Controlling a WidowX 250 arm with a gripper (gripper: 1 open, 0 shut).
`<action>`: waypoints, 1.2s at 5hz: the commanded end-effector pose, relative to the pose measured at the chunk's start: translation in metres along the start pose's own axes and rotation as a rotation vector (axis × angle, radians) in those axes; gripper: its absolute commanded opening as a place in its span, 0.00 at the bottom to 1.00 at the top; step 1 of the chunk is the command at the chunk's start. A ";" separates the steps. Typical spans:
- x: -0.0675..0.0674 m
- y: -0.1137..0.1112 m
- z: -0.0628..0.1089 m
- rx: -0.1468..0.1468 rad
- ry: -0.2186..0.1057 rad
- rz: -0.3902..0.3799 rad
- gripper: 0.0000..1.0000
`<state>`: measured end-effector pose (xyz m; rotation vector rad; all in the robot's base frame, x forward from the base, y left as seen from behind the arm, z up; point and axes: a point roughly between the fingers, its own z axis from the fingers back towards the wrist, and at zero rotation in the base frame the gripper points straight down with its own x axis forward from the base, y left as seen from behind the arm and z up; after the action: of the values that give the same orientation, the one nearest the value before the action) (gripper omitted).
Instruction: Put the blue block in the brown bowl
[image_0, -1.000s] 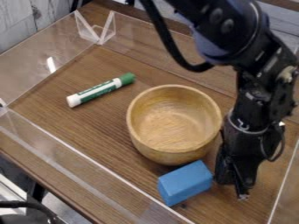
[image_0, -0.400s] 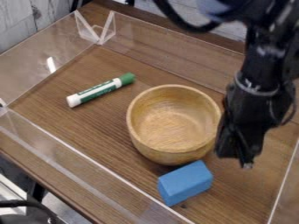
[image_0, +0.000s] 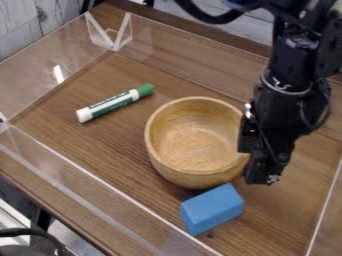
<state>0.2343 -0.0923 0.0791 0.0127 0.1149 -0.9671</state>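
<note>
Nearest to us lies the small flat bright-blue rectangular block (image_0: 213, 208), resting on the wood-grain tabletop (image_0: 80, 150) just in front of the bowl's near wall, close beside it and perhaps touching; we cannot tell which. It is plainly outside the bowl, so the task is not yet done. We judge the block light and somewhat soft, with rounded edges like foam: it should give a little under pressure and not slip easily, and it is in no danger of breaking. It lies flat and slightly skewed, so we would take it across its shorter width, one finger on each long side, coming straight down, and squeeze only enough to lift it. The side nearest the bowl leaves little room for a finger, which could nudge the block or the bowl.

Just behind and to the right of the block hangs the black robot gripper (image_0: 266, 172), pointing downward above the table and clear of the block. It holds nothing; the fingers blur together in this view, so we cannot tell from the picture how wide the jaws stand.

Next comes the round light-brown wooden bowl with thick walls (image_0: 164, 135), upright and empty. Beyond it, to the left, lies a green-and-white marker pen (image_0: 114, 103), well apart from the block.
</note>
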 end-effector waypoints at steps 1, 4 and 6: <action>0.000 0.004 0.008 0.040 -0.049 -0.003 1.00; -0.002 0.003 -0.017 0.039 -0.049 0.018 1.00; 0.000 0.001 -0.034 0.041 -0.052 0.023 1.00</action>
<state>0.2300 -0.0887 0.0442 0.0221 0.0608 -0.9425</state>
